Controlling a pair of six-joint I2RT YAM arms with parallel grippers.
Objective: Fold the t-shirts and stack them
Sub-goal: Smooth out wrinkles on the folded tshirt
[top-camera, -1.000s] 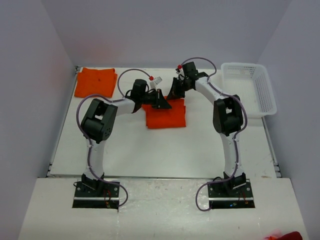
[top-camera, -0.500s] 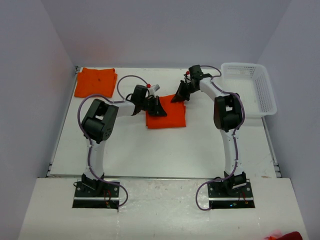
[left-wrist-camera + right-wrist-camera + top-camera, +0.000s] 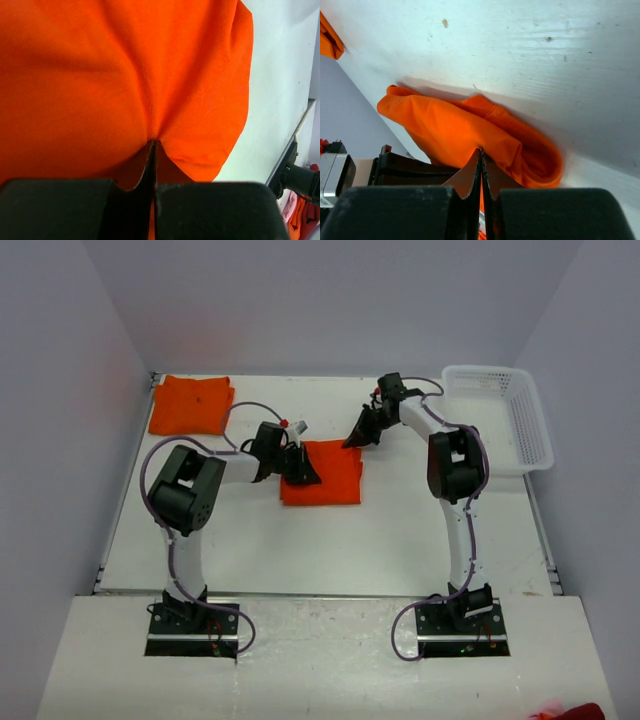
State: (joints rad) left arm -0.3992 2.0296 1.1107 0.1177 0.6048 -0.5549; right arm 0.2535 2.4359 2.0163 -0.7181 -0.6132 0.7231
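Risk: if one gripper tugs w/o the other, the shirt [image 3: 325,485], lying left of the basket [image 3: 520,410], could bunch or unfold. L arm [image 3: 215,475] and R arm [image 3: 450,465] reach fwd, wrists dipped: left gripper [image 3: 304,470] is pinched tight on the shirt's middle, right gripper [image 3: 354,439] likewise on its basket-side far corner. Second shirt [image 3: 190,405] lies far left of the basket.

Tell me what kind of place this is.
Probably a lab robot test cell, not a home: a white table boxed in by plain wall panels, the left arm and right arm bolted at its near edge, and an orange t-shirt and basket as props.
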